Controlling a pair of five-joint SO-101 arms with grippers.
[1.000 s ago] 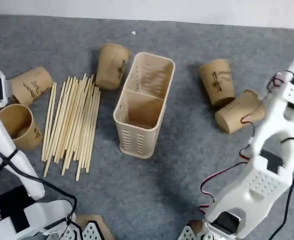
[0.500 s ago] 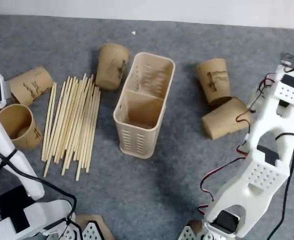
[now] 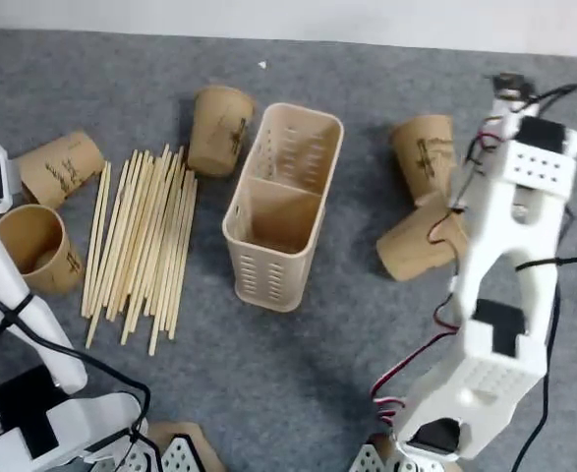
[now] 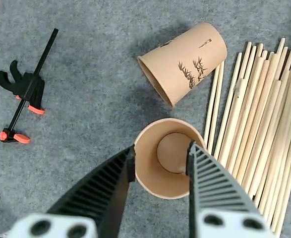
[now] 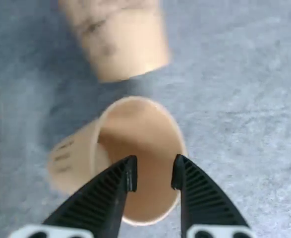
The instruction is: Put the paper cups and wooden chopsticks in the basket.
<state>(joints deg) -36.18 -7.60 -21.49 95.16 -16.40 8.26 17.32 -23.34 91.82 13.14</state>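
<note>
While the left gripper [image 4: 159, 161] hangs released, jaws spread over the upright brown paper cup [image 4: 171, 151] at the left edge of the grey felt-covered table [image 3: 298, 393], one finger sits outside the rim and the other above the cup's empty interior. Just right of that cup lies the bundle of pale wooden chopsticks [image 3: 141, 246]. At centre stands the beige perforated plastic basket [image 3: 268, 280]; both its compartments are empty. To its right, the right gripper [image 5: 152, 173] is unclenched, jaws slightly apart at the mouth of the toppled brown paper cup [image 5: 130, 126], also empty; contact cannot be determined.
</note>
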